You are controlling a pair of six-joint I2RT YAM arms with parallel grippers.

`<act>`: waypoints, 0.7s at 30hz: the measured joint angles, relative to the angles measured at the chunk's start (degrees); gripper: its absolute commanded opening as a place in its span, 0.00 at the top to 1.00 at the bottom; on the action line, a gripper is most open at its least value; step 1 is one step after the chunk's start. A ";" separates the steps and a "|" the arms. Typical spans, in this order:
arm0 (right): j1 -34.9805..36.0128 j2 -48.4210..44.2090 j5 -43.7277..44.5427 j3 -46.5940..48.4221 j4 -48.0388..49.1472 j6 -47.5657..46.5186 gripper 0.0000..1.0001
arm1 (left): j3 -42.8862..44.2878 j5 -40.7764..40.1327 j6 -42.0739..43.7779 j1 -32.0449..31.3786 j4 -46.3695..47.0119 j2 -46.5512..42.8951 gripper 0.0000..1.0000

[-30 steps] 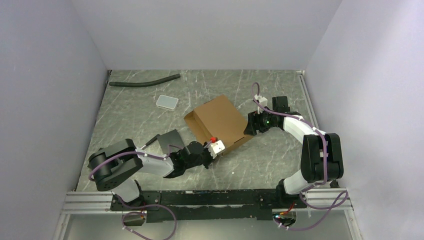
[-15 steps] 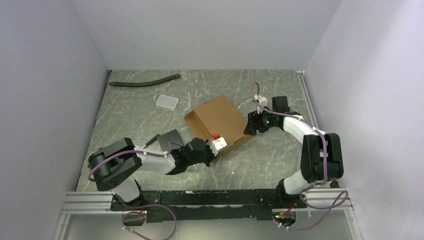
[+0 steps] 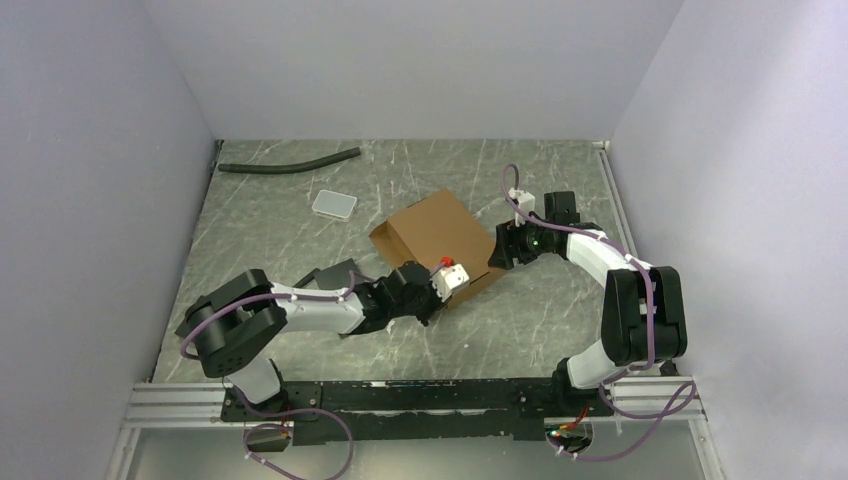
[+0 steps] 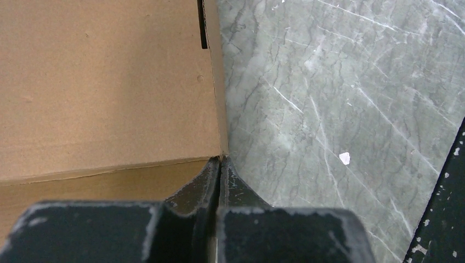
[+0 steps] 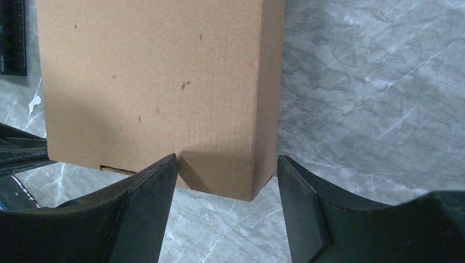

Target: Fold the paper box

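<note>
So the paper box is sitting roughly mid-table, folded into a shallow brown box and turned at an angle, with an arm working on each side of it. The left gripper is coming at it from the near left, and its fingers are pressing fully together with nothing between them. In the left wrist view the closed tips are butting right up against a near corner of the box, where the top panel is meeting the side wall. The box is filling the left of that view and bare table is filling the right.

The right gripper is sitting at the box's right-hand end with its jaws standing wide apart. In the right wrist view a corner of the box is poking in between them. I'm not seeing either one clamping onto the cardboard, and I can't tell if they're actually touching it.

Other stuff lying around:
- a black slab just left of the box, partly under the left arm
- a small white tray farther back on the left
- a black hose near the far-left edge
</note>
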 measured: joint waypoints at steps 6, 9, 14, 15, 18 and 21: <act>0.00 0.00 0.04 0.00 0.00 0.00 0.30 | 1.55 0.00 -1.68 0.39 -3.15 -0.04 0.81; 0.00 0.00 0.04 0.02 0.00 0.00 0.30 | 1.79 -0.02 -2.34 0.66 -4.44 -1.03 0.74; 0.00 0.00 0.07 0.02 -0.02 0.00 0.30 | 2.14 -0.09 -4.00 1.40 -7.15 -4.74 0.60; 0.00 0.00 0.07 0.04 -0.02 0.00 0.30 | 2.27 -0.11 -4.31 1.53 -7.78 -5.51 0.56; 0.00 0.02 0.07 0.09 -0.07 -0.02 0.30 | 2.67 -0.81 -5.84 2.21 -9.66 -8.28 0.45; 0.00 0.09 0.04 0.11 -0.07 -0.02 0.30 | 2.34 -1.62 -8.68 3.15 -10.97 -11.96 0.26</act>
